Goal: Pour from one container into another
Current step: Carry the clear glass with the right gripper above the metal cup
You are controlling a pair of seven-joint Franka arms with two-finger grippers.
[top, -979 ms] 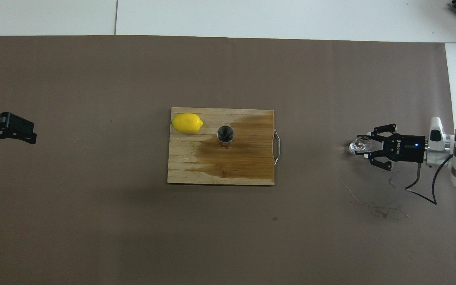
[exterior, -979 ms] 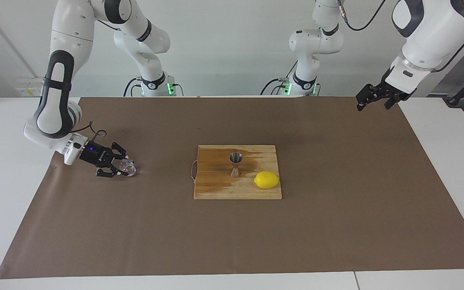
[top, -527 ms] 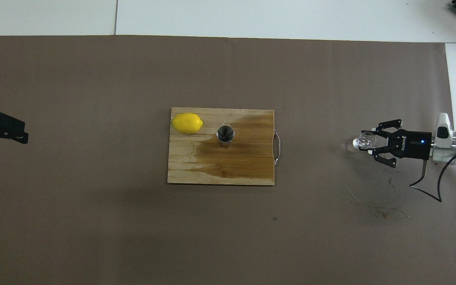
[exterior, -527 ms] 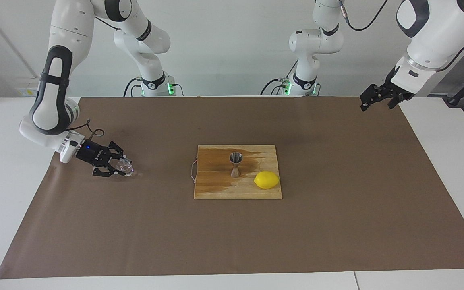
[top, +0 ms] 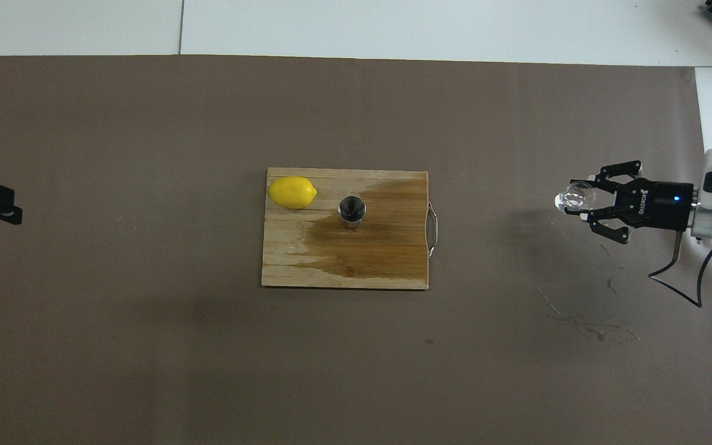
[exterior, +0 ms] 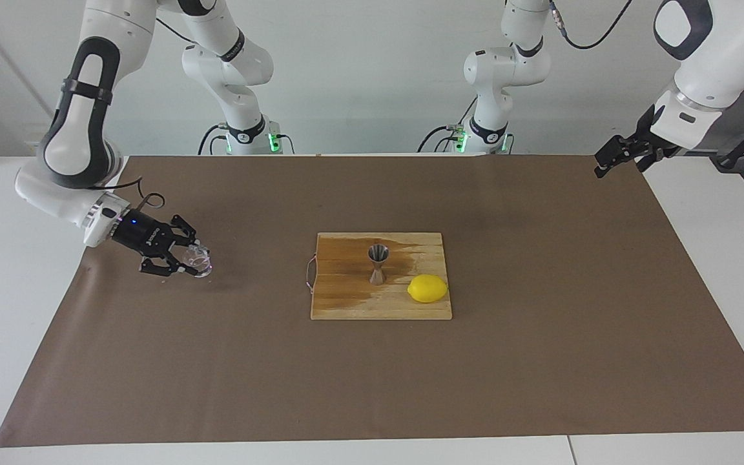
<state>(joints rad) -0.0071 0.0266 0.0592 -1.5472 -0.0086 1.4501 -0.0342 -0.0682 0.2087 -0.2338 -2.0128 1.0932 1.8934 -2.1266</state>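
The tiny clear glass cup [exterior: 198, 260] [top: 573, 199] hangs a little above the brown mat near the right arm's end of the table. My right gripper [exterior: 194, 261] [top: 579, 198] is shut on it, reaching in sideways. The silver hourglass jigger [exterior: 377, 263] [top: 351, 210] stands upright on the wooden cutting board [exterior: 346, 303] [top: 306, 266] at the middle of the table. My left gripper [exterior: 617, 164] [top: 10, 207] is raised over the mat's edge at the left arm's end, open and holding nothing.
A yellow lemon [exterior: 427, 288] [top: 293, 191] lies on the board beside the jigger, toward the left arm's end. A dark wet stain covers part of the board. A metal handle [top: 433, 230] sticks out of the board toward the right arm's end.
My right gripper has lifted the glass cup off the mat and drawn back slightly toward its own end. My left gripper has pulled away toward the left arm's end of the table.
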